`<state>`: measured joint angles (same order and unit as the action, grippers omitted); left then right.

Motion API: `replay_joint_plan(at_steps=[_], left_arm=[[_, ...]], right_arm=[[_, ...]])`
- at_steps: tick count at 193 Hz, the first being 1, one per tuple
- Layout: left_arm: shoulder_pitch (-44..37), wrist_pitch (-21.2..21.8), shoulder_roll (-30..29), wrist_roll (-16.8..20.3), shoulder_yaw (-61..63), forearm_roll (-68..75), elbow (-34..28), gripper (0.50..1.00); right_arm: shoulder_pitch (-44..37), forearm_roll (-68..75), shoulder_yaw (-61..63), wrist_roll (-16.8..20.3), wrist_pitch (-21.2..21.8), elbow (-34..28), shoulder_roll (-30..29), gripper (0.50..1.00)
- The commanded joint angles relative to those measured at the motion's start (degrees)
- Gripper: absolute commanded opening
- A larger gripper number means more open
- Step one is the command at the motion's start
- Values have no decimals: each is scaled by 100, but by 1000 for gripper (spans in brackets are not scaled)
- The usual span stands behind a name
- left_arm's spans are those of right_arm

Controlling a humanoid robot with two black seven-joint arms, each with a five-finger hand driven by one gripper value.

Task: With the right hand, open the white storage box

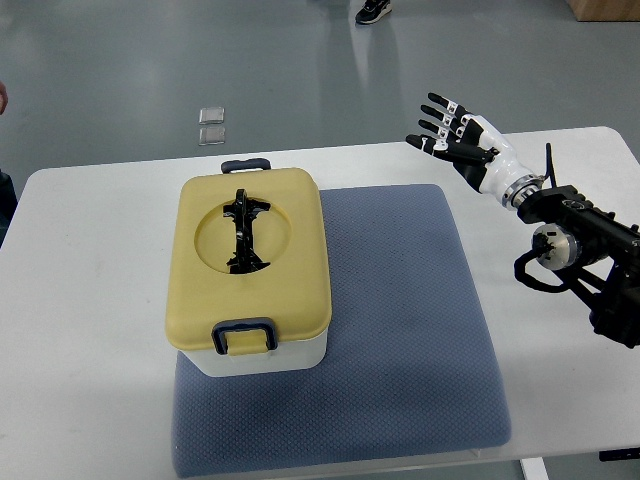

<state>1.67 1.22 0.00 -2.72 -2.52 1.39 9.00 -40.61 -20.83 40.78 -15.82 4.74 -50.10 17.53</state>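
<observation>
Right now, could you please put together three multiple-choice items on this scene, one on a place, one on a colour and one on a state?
1. Where does the storage box stand?
A. On the left part of the blue mat
B. On the floor
C. On the bare table, right of the mat

2. What colour is the box's lid?
A. Red
B. Pale yellow
C. Black

3. What is the right hand doing?
A. Gripping the front latch
B. Lifting the lid
C. Hanging open in the air, apart from the box

Answers:
1 A: the box's base sits on the mat's left part.
2 B: the lid is pale yellow over a white base, with a black handle.
3 C: the fingers are spread, well right of the box, and the lid is on.
</observation>
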Motion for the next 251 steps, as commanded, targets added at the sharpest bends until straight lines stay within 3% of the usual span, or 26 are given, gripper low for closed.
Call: replay_joint_plan(at_steps=[1,167,251], left_arm=[[0,1,0,0,6,2,-12,1000],[0,1,0,0,-3,2,-3,1000],[0,1,0,0,-3,2,5,1000]], right_arm=[[-8,0,9,0,-9,0,-13,930],[9,-44,-44,0,9,-8,-13,930],[-122,-96,-61,9,360,-35,172,930]])
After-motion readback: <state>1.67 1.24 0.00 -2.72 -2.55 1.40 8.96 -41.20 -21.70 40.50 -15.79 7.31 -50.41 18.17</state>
